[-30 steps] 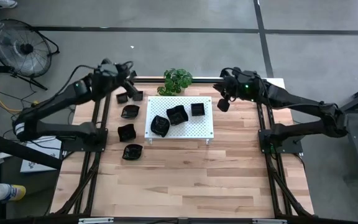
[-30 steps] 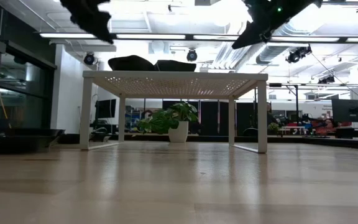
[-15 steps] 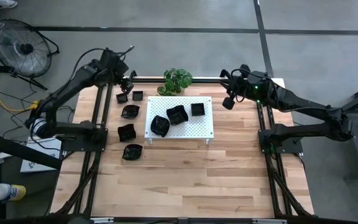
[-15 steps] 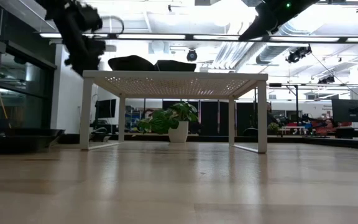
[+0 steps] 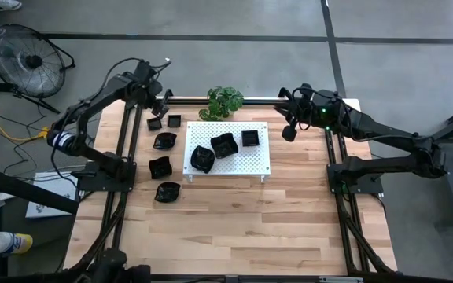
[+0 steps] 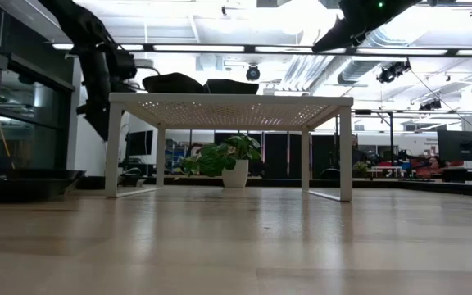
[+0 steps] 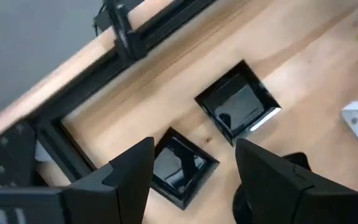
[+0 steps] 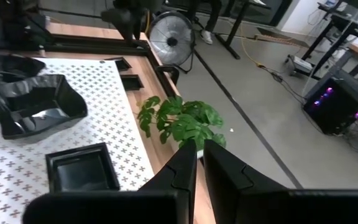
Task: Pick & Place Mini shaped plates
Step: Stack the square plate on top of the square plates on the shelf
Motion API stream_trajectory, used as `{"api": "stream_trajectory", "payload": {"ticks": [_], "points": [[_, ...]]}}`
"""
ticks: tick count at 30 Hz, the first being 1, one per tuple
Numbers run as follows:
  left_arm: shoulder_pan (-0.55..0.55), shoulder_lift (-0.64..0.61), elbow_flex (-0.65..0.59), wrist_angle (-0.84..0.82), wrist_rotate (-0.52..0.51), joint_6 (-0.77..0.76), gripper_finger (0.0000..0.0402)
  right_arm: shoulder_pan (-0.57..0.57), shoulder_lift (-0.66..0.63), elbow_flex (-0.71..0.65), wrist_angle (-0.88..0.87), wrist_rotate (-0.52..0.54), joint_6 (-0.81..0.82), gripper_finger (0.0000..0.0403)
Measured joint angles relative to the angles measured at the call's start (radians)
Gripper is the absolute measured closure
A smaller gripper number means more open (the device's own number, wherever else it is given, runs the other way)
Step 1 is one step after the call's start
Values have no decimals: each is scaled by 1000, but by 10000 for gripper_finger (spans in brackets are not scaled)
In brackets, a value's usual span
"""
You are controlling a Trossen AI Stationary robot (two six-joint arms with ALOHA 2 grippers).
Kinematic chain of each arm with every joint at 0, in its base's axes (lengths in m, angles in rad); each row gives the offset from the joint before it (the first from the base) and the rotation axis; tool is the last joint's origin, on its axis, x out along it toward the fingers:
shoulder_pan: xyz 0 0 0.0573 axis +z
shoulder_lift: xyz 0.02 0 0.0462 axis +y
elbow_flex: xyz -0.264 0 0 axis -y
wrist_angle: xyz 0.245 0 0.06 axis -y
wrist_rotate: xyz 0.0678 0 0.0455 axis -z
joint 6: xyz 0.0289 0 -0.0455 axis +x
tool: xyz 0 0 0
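Note:
Two small square black plates [image 7: 182, 168] [image 7: 238, 109] lie flat on the wood at the table's far left. My left gripper [image 7: 194, 180] hangs open above them, pointing steeply down, its fingers either side of the nearer one without touching; in the high view it is my left gripper [image 5: 160, 110]. More black plates [image 5: 164, 141] [image 5: 160, 167] [image 5: 167, 191] lie on the table left of the white perforated board [image 5: 258, 161]. Three plates [image 5: 202, 158] [image 5: 224, 145] [image 5: 249, 138] rest on the board. My right gripper [image 5: 289, 132] hovers shut beyond the board's far right corner.
A green potted plant [image 5: 226, 101] stands at the far edge behind the board. Black frame rails [image 5: 124, 157] run along the table's left and right sides. A fan [image 5: 28, 61] stands on the floor beyond the far left corner. Bare wood [image 5: 234, 228] fills the near half.
My left gripper has swung toward the table's far left corner and come down, tipping from near level to steeply downward, and now hangs over the two small square plates. It has stayed open. No plate has moved.

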Motion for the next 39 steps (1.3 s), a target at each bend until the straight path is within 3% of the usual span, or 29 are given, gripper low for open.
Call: {"api": "stream_trajectory", "payload": {"ticks": [5,20,39], "points": [[-59,43,-2,0,-139,-31,181,0,0,0,0,-24,4,381],[-105,200,-2,-26,-181,-149,181,0,0,0,-7,-100,20,382],[-223,213,-3,-38,-331,-413,181,0,1,0,-28,-111,56,386]]}}
